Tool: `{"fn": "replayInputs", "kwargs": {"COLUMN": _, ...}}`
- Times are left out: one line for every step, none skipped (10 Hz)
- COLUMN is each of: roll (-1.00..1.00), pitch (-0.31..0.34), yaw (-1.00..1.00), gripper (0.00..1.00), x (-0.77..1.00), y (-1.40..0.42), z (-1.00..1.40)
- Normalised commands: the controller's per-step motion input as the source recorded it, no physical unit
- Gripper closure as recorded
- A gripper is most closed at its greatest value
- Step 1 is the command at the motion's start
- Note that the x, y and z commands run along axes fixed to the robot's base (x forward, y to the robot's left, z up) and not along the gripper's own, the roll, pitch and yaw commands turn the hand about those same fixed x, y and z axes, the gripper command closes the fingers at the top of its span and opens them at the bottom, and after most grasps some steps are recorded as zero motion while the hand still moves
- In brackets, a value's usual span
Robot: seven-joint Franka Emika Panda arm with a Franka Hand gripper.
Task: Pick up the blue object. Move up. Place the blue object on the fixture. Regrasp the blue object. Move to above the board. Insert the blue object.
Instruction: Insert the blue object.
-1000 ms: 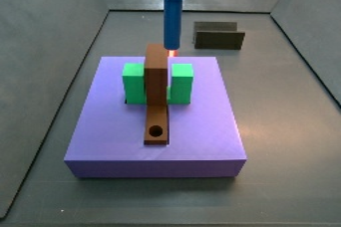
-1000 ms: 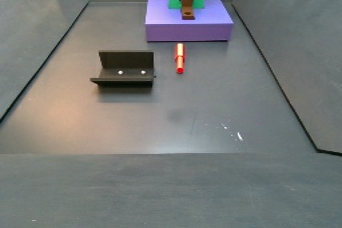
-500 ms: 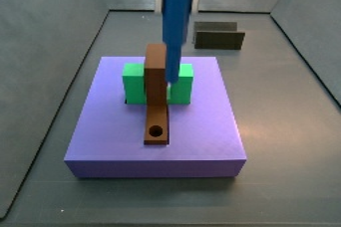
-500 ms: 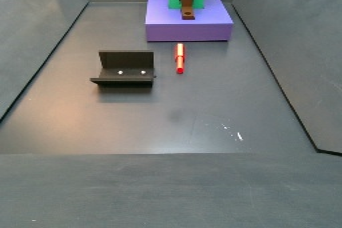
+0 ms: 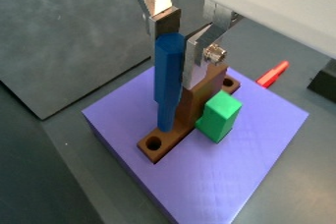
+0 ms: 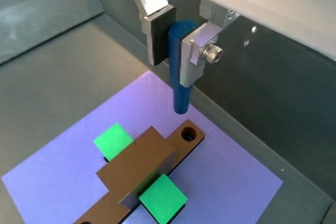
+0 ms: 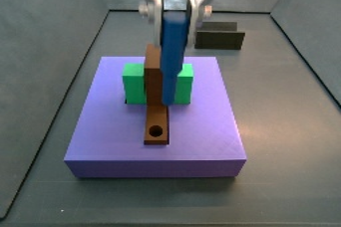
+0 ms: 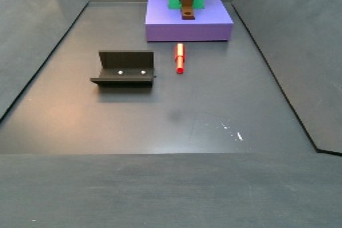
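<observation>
— Wrist views both show the blue object (image 5: 170, 76): a slim, matte, faceted stick, bright blue, held upright. Where exactly is it?

— Clamped between the pincer's (image 6: 172, 33) flat silver fingers (image 5: 163, 6), its top end gripped, its lower end hanging above the board (image 6: 250, 184). In a wrist view (image 6: 180, 71) its tip hangs near the round hole (image 6: 188, 132) of the brown strip (image 6: 141, 167), not in it.

— And in a side view?

— The pincer (image 7: 174, 12) hangs over the board's near half, the blue object (image 7: 173, 60) reaching down in front of the brown strip (image 7: 158, 97) and the green blocks (image 7: 135, 84).

— What is the board like?

— A smooth, flat violet-blue slab (image 7: 200, 121), square, with two bright green cubes flanking the long brown strip; the hole (image 7: 158, 131) sits at the strip's near end.

— Anything beside it?

— A thin red stick (image 8: 181, 58) lies on the dark grey floor just beside the board (image 8: 214, 29). The fixture (image 8: 124, 68), a dark L-shaped bracket, stands well apart from the board and holds nothing.
</observation>
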Motion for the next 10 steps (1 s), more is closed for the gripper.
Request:
{"fn": "replayInputs", "kwargs": {"roll": 0.03, "pitch": 0.000, "yaw": -0.03, "gripper": 1.00, "x": 0.05, "y": -0.04, "z": -0.33}}
{"fn": "replayInputs", "kwargs": {"roll": 0.03, "pitch": 0.000, "yaw": -0.04, "gripper": 1.00, "x": 0.02, "y": -0.03, "z": -0.33}}
{"fn": "replayInputs", "kwargs": {"roll": 0.00, "pitch": 0.000, "yaw": -0.05, "gripper": 1.00, "x": 0.00, "y": 0.00, "z": -0.27}}
{"fn": "replayInputs", "kwargs": {"roll": 0.00, "pitch": 0.000, "yaw": -0.04, "gripper": 1.00, "x": 0.00, "y": 0.00, "z": -0.19}}
{"fn": "replayInputs", "kwargs": {"roll": 0.07, "pitch": 0.000, "yaw": -0.02, "gripper": 1.00, "x": -0.05, "y": 0.00, "z": -0.15}}
{"fn": "replayInputs", "kwargs": {"roll": 0.00, "pitch": -0.013, "yaw": -0.01, "gripper": 1.00, "x": -0.10, "y": 0.00, "z": -0.23}}
{"fn": "replayInputs", "kwargs": {"roll": 0.00, "pitch": -0.083, "yaw": 0.00, "gripper": 1.00, "x": -0.13, "y": 0.00, "z": -0.24}}
{"fn": "replayInputs", "kwargs": {"roll": -0.02, "pitch": -0.094, "yaw": 0.00, "gripper": 1.00, "x": -0.03, "y": -0.05, "z": -0.23}}
{"fn": "replayInputs", "kwargs": {"roll": -0.02, "pitch": -0.096, "yaw": 0.00, "gripper": 1.00, "x": 0.00, "y": -0.12, "z": -0.23}}
{"fn": "replayInputs", "kwargs": {"roll": -0.01, "pitch": -0.076, "yaw": 0.05, "gripper": 1.00, "x": 0.00, "y": -0.19, "z": -0.16}}
